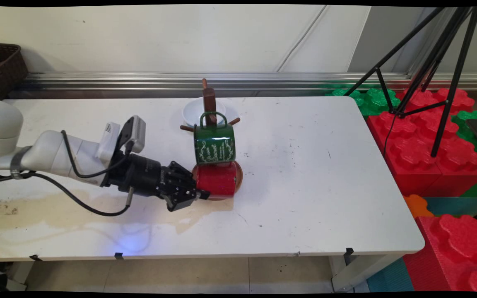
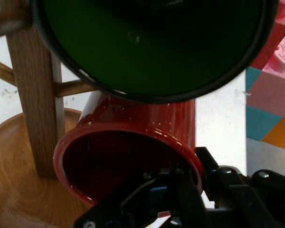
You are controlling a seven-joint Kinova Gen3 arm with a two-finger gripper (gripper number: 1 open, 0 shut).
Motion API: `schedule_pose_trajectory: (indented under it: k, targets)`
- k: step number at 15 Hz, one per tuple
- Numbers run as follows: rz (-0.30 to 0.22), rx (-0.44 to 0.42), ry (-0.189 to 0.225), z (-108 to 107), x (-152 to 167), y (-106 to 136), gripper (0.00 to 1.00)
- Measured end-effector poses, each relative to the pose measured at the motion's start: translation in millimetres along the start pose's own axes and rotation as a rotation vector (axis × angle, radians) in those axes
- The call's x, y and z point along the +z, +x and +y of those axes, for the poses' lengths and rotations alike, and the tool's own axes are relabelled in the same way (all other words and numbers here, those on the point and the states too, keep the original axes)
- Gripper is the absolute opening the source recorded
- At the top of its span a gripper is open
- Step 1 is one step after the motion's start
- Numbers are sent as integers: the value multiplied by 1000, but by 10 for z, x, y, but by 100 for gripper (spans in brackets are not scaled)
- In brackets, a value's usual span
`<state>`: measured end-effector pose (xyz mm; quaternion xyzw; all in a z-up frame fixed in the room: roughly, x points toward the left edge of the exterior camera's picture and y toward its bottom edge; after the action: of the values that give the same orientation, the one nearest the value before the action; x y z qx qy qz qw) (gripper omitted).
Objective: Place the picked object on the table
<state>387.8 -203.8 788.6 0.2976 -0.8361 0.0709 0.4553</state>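
Black gripper (image 2: 180, 199) pinches the red mug (image 1: 218, 180) by its rim, one finger inside (mug on its side at the wooden mug tree (image 1: 209, 103)). Any lift could knock the green mug (image 1: 214, 145) hanging directly above.

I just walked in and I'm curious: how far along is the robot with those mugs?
So far: the green mug hangs on the wooden rack. In hand: the gripper grips the rim of the red mug, hanging sideways on the rack below the green one. Left: the red mug still has to come off its peg.
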Motion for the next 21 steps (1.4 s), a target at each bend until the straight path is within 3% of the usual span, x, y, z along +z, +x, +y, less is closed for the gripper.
schedule_pose_trajectory:
  k: [9, 21]
  targets:
    - [-19, 16, -69, 62, -265, 9, 0]
    - [-93, 83, -101, 13, -530, -23, 0]
